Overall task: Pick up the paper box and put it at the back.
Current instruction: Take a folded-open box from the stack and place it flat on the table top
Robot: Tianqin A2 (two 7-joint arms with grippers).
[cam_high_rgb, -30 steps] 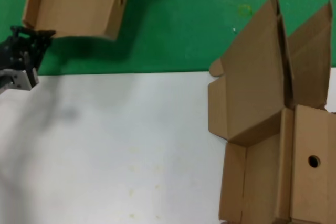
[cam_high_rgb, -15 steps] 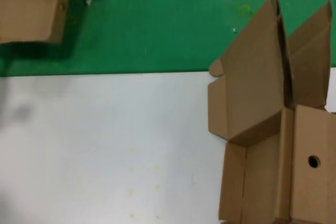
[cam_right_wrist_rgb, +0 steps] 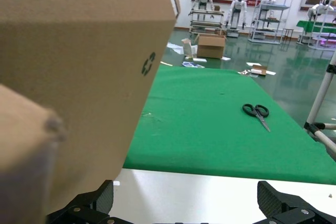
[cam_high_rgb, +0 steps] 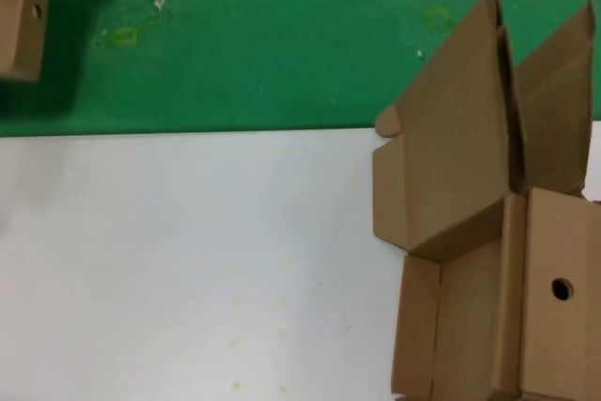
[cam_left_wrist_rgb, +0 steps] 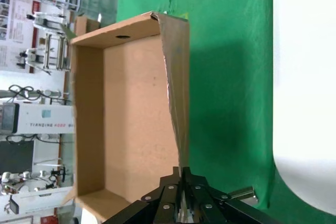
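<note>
The paper box (cam_high_rgb: 21,14) lay at the far left edge of the head view, only one side wall with its small round hole showing, over the green mat (cam_high_rgb: 282,53) at the back of the bench (cam_high_rgb: 188,269). In the left wrist view the same box (cam_left_wrist_rgb: 126,114) appeared open-topped, its interior facing the camera and one side wall running straight down into the left end effector (cam_left_wrist_rgb: 181,190), whose fingers were pressed together on that wall's edge. Whether the box rested on the mat or hung just above it could not be told, though it cast a dark shadow on the green beside it.

Between the box and the other cardboard boxes (cam_high_rgb: 488,232) on the right, the mat and the white bench surface ran open and unobstructed across the middle of the head view. Those boxes stood with lids raised, straddling the line where white met green; a round hole (cam_high_rgb: 561,289) marked the nearest one.

The right end effector (cam_right_wrist_rgb: 184,203) showed in the right wrist view with its dark fingers spread wide apart, gripping nothing, close beside a brown cardboard wall (cam_right_wrist_rgb: 89,77) bearing a recycling mark. Farther off on the mat lay a pair of scissors (cam_right_wrist_rgb: 256,112), well apart from the boxes.
</note>
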